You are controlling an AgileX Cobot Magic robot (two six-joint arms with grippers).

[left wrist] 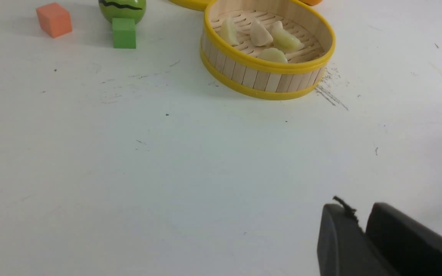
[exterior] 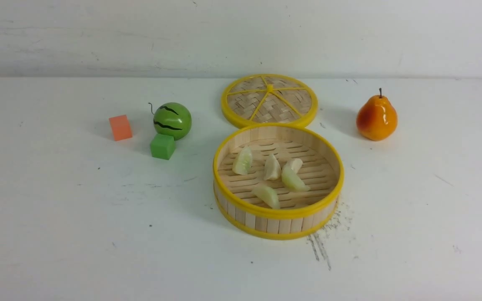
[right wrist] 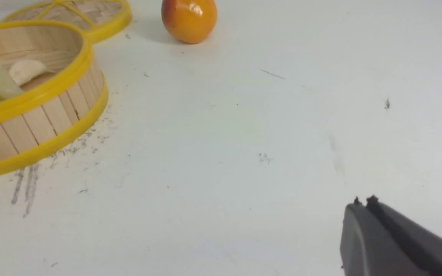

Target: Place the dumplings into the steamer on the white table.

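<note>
The steamer [exterior: 278, 212], a round bamboo basket with yellow rims, stands on the white table [exterior: 98, 234] at mid-right. Several pale dumplings [exterior: 272, 167] lie on its slatted floor, also visible in the left wrist view as dumplings [left wrist: 261, 34] inside the steamer [left wrist: 267, 82]. My left gripper [left wrist: 360, 211] hovers over bare table well short of the steamer, its black fingers slightly apart with nothing between them. My right gripper [right wrist: 363, 201] is shut and empty, off to the side of the steamer [right wrist: 40, 126]. Neither arm shows in the front view.
The flat woven lid [exterior: 269, 100] lies just behind the steamer. An orange pear [exterior: 376, 117] stands at the right. A green striped ball [exterior: 172, 120], a green cube [exterior: 162, 146] and an orange cube [exterior: 120, 127] sit at the left. Dark scratch marks [exterior: 320, 248] run before the steamer.
</note>
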